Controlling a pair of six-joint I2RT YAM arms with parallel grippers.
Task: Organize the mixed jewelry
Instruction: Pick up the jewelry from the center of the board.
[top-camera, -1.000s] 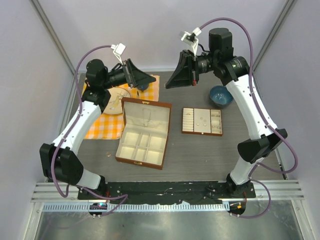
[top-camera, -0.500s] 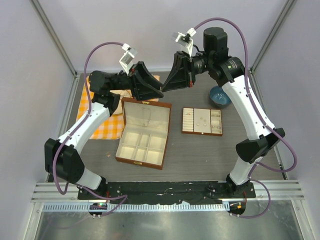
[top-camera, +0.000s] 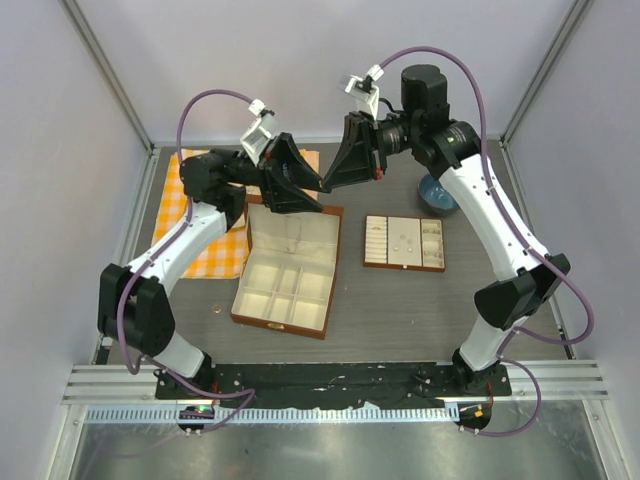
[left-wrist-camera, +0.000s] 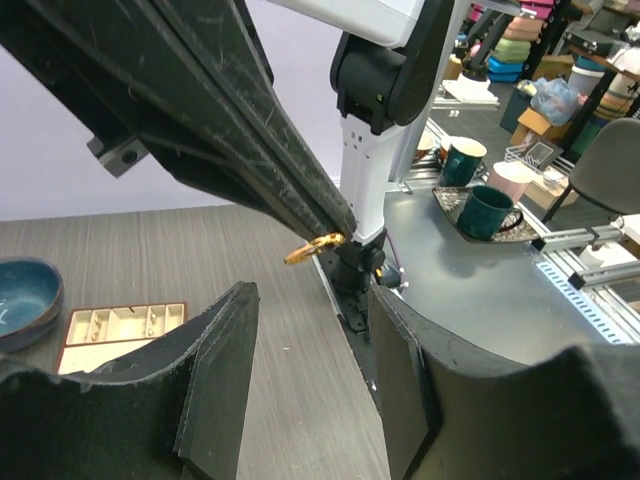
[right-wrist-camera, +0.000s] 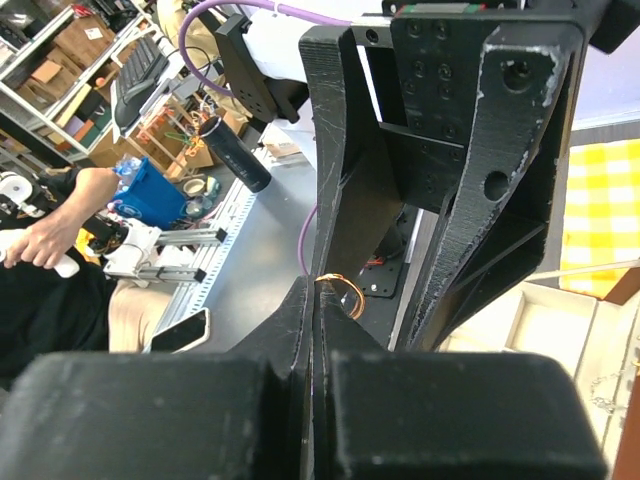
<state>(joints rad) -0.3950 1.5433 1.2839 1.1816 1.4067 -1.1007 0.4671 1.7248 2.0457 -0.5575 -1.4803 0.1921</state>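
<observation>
Step in hand: a mid-air handover of one ring. The right claw (right-wrist-camera: 312, 310) is pinched shut on a small gold ring (right-wrist-camera: 339, 292), held high above the table (top-camera: 400, 310), over the far edge of the open brown box (top-camera: 285, 265). The left claw (left-wrist-camera: 310, 300) stands wide, its fingers either side of the ring without touching it. Next move, as judged: the left claw must close squarely on the ring before the right lets go, as a slip seems likely.

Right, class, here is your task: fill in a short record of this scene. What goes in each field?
left end effector: open, raised, facing the right one closely
right end effector: raised, shut on ring
box: open, mid-table
tray: right of box, apart from it
bowl: blue, beyond tray
cloth: orange checked, left of box
</observation>
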